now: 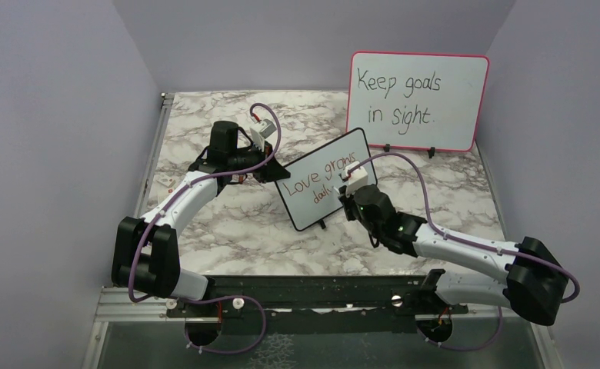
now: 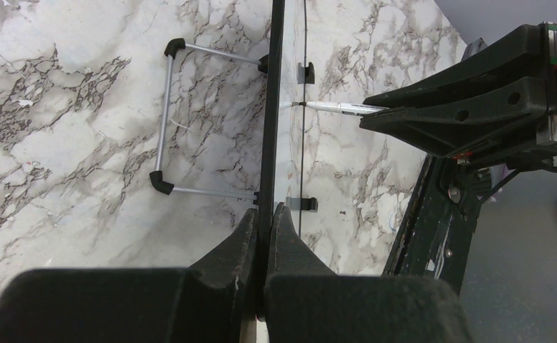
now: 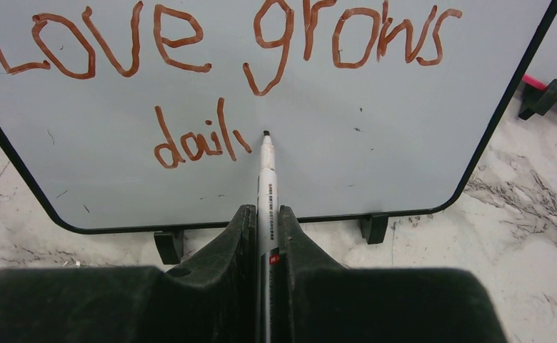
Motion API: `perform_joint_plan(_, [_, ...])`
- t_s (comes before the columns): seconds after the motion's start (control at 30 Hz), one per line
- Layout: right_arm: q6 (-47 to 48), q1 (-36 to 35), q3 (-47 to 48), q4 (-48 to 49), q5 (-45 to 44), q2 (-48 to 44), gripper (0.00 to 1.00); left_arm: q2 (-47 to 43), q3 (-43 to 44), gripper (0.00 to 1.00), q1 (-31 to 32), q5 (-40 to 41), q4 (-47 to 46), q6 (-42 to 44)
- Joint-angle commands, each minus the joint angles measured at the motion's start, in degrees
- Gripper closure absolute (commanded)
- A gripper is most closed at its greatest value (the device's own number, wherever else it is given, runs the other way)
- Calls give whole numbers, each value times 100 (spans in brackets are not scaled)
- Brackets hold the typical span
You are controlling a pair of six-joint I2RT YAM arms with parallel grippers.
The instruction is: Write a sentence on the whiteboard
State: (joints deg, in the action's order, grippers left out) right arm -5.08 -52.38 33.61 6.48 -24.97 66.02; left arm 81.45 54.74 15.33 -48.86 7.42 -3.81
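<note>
Both pinching: left pincer [image 2: 263, 218] the whiteboard [image 3: 375, 143] edge, right pincer [image 3: 265, 214] a marker [image 3: 266, 171] touching its face.

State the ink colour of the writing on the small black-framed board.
Reddish-brown writing, clearest in the right wrist view.

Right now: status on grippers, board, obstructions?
Left gripper shut on whiteboard edge. Right gripper shut on marker, tip at the board. Sentence reads "Love grows dail", final y missing. Nothing blocks the tip.
</note>
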Motion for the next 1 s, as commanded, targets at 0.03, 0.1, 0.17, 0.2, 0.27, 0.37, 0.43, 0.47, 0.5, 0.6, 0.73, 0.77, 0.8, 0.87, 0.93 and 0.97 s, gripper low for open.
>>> perform_joint_plan(0.03, [37, 55, 207, 147, 54, 95, 100, 284, -174, 100, -92, 1268, 638, 671])
perform_joint_plan(0.1, [13, 56, 234, 32, 104, 95, 100, 294, -174, 100, -92, 1277, 638, 671])
perform_joint_plan(0.17, [-8, 60, 255, -91, 159, 95, 100, 297, -174, 100, -92, 1268, 638, 671])
perform_joint_plan(0.2, [-12, 66, 258, -161, 185, 100, 100, 293, -170, 100, -92, 1265, 637, 671])
perform_joint_plan(0.27, [-38, 59, 270, -291, 238, 104, 100, 299, -172, 100, -92, 1265, 638, 663])
perform_joint_plan(0.37, [-99, 61, 285, -496, 330, 121, 99, 299, -174, 100, -92, 1274, 638, 659])
perform_joint_plan(0.43, [-143, 58, 277, -608, 370, 130, 100, 298, -174, 100, -92, 1273, 638, 662])
perform_joint_plan(0.47, [-169, 53, 277, -635, 382, 135, 100, 300, -174, 100, -90, 1278, 638, 663])
perform_joint_plan(0.5, [-181, 54, 270, -639, 402, 148, 100, 300, -174, 100, -92, 1275, 638, 657])
perform_joint_plan(0.6, [-212, 59, 276, -870, 493, 182, 100, 301, -174, 100, -92, 1274, 638, 661])
perform_joint_plan(0.73, [-251, 60, 284, -967, 663, 265, 100, 295, -174, 100, -92, 1278, 638, 651])
perform_joint_plan(0.77, [-256, 53, 297, -1014, 694, 286, 100, 298, -174, 100, -92, 1282, 638, 646])
perform_joint_plan(0.8, [-256, 56, 304, -1062, 715, 296, 100, 297, -174, 100, -92, 1284, 638, 645])
perform_joint_plan(0.87, [-273, 57, 330, -1123, 766, 275, 100, 292, -174, 100, -92, 1291, 638, 650])
perform_joint_plan(0.93, [-283, 59, 319, -1129, 798, 206, 100, 295, -174, 100, -92, 1292, 638, 646])
perform_joint_plan(0.97, [-278, 57, 333, -1131, 811, 165, 99, 295, -174, 100, -92, 1291, 638, 645])
